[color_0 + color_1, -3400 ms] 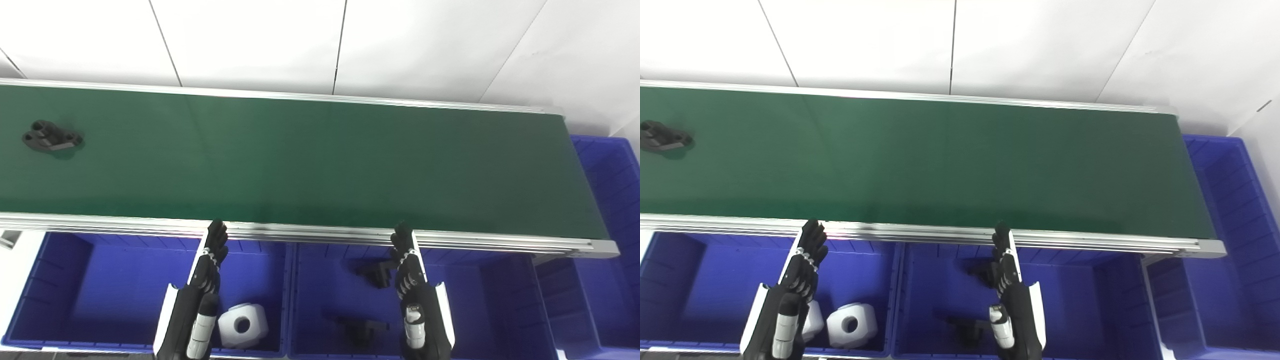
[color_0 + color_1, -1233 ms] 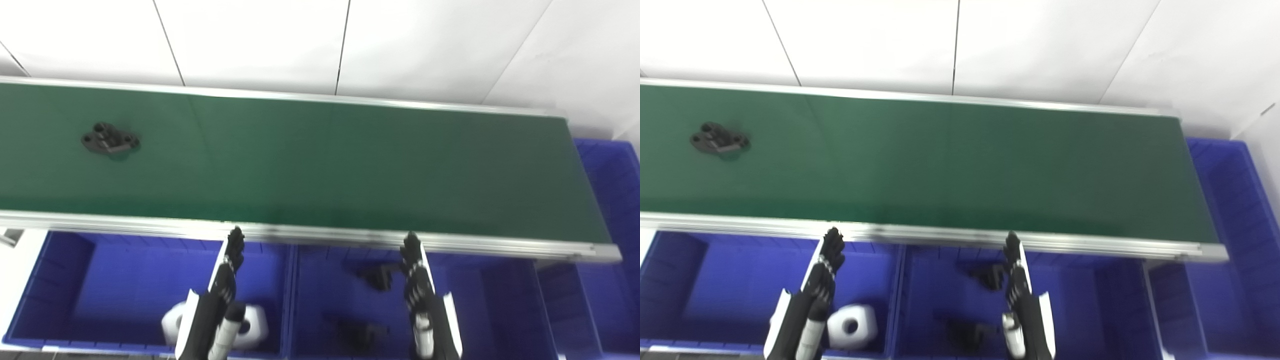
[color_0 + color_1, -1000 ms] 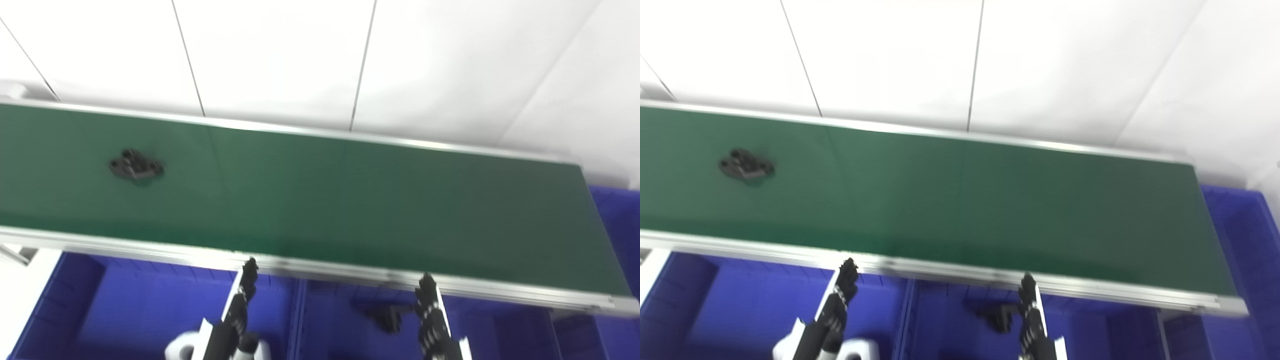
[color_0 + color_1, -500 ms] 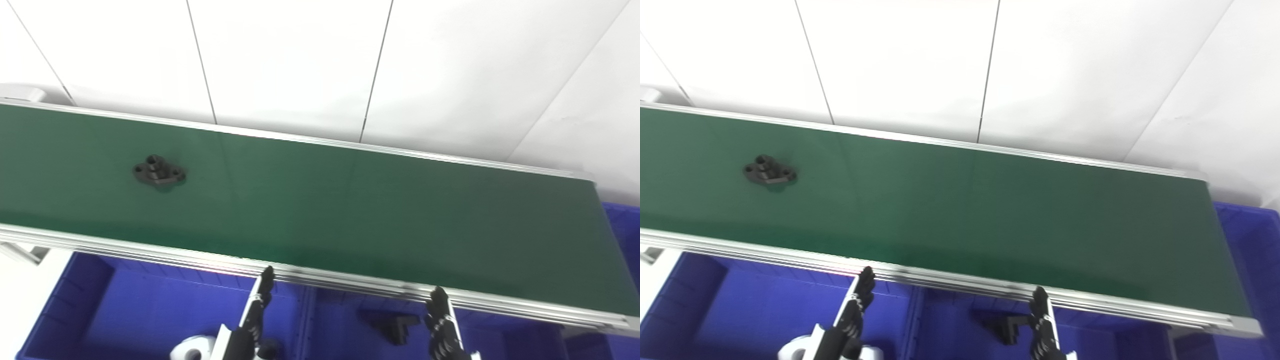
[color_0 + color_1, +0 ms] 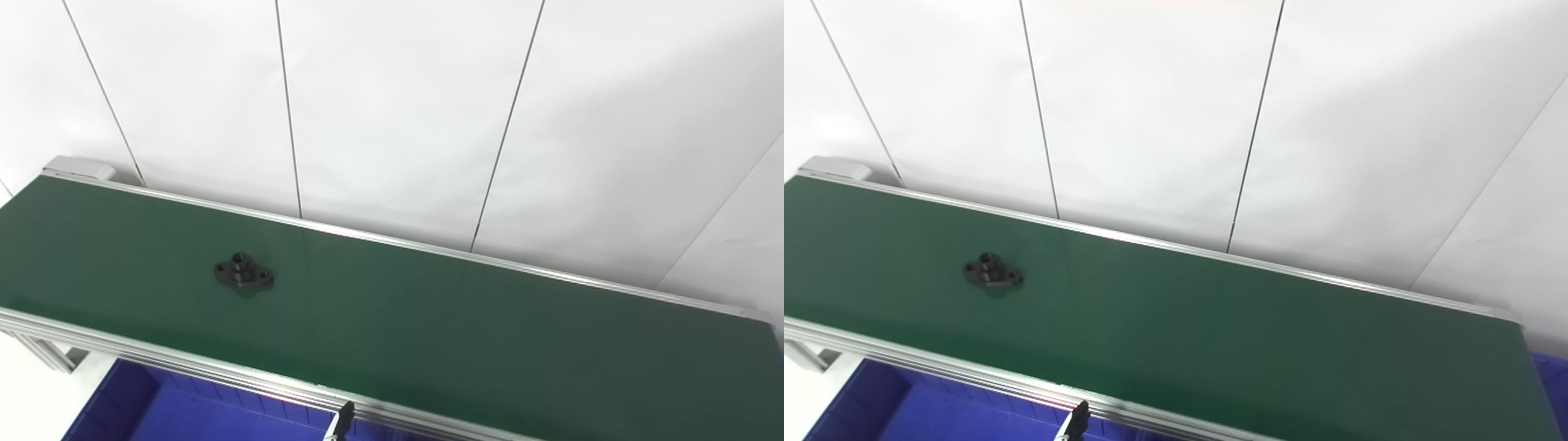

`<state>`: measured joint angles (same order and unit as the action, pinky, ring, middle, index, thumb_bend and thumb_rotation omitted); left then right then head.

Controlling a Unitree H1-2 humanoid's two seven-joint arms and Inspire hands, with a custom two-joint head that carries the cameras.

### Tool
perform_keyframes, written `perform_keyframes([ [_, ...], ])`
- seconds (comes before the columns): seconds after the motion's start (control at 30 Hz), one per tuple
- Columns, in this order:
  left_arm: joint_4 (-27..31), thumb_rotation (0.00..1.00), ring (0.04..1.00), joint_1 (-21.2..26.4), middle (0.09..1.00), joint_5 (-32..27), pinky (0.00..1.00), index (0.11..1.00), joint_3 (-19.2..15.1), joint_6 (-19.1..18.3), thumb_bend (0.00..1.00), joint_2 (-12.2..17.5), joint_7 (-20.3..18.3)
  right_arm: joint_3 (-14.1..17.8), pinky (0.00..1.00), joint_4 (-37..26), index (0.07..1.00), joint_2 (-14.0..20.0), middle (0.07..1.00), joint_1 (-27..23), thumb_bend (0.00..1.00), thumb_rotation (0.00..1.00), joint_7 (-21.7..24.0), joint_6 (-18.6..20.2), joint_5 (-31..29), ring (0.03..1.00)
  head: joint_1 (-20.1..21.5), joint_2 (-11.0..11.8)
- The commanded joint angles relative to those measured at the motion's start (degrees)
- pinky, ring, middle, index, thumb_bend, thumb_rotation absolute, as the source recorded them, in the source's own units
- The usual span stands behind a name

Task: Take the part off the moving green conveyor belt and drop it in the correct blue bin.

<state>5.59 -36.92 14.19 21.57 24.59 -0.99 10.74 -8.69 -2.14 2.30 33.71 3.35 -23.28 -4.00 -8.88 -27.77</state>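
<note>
Only the dark tips of my left hand's fingers (image 5: pixel 343 422) show, poking up at the bottom edge just below the near aluminium rail of the conveyor; whether they are spread or pressed together I cannot tell. My right hand has dropped out of sight altogether, where half a second ago its tips still stood at that same rail. That is my head tilting up, not my arms pulling back: the whole picture has slid, the white panelled wall (image 5: pixel 398 110) now fills the upper half, and the blue plastic bin (image 5: pixel 184 416) is cut down to a sliver at the bottom left.

The small black flanged part with a raised hub and bolt holes (image 5: pixel 243 274) lies flat on the long green conveyor belt (image 5: pixel 490 331), left of the middle and about midway between the far and near rails. It has been carried rightward from the belt's far left end, towards my left hand. I judge it is nearly within reach, so the grasp comes next, timed to the belt. No pick has begun.
</note>
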Motion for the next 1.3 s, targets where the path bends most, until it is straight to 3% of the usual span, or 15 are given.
perform_keyframes([
  [0.0,0.02,1.0,1.0,0.56,1.0,1.66,1.0,1.0,2.77,2.3,0.63,-1.94,2.16,0.56,1.0,-0.78,1.0,-0.27,1.0,-0.18,0.91,0.97,1.27,-3.6,-0.78,1.0,0.13,-0.21],
  [0.2,0.44,1.0,1.0,1.32,1.0,1.67,1.0,1.0,4.35,2.3,0.62,-1.28,3.98,1.15,1.0,-2.18,1.0,0.21,1.0,0.06,0.88,0.96,2.04,-3.6,0.86,1.0,0.84,-1.2],
  [0.3,0.83,1.0,1.0,1.16,1.0,1.83,1.0,1.0,4.58,2.31,0.63,-1.13,4.02,1.8,1.0,-4.77,1.0,0.45,1.0,1.15,0.89,0.94,0.39,-3.64,4.7,1.0,1.4,-1.88],
  [0.57,2.24,1.0,1.0,0.47,1.0,0.55,1.0,1.0,4.8,2.29,0.67,-0.37,2.7,1.87,1.0,-15.02,1.0,1.66,1.0,4.02,0.91,0.77,-2.26,-3.63,10.78,1.0,3.85,-3.11],
  [0.73,2.36,1.0,1.0,0.72,1.0,-0.03,1.0,1.0,4.64,2.31,0.68,0.35,2.31,2.89,1.0,-19.27,1.0,0.06,1.0,2.38,0.96,0.66,-5.03,-3.21,18.7,1.0,5.75,-3.05],
  [0.9,2.38,1.0,1.0,1.16,1.0,-1.57,1.0,1.0,4.1,2.24,0.64,1.11,1.24,4.55,1.0,-22.88,1.0,-1.34,1.0,-5.18,0.97,0.61,-4.88,2.31,29.08,1.0,6.79,-3.25],
  [1.03,2.92,1.0,1.0,1.04,1.0,-1.32,1.0,1.0,3.71,2.31,0.57,1.37,0.89,5.15,0.99,-24.7,1.0,-0.85,1.0,-11.95,0.97,0.62,-2.83,7.54,33.19,1.0,7.09,-3.67],
  [1.27,3.68,1.0,1.0,0.32,1.0,-2.11,1.0,1.0,3.0,2.08,0.59,0.99,-0.58,6.06,0.91,-24.1,0.992,2.24,1.0,-23.54,0.96,0.68,0.46,14.5,36.53,0.997,7.27,-4.16],
])
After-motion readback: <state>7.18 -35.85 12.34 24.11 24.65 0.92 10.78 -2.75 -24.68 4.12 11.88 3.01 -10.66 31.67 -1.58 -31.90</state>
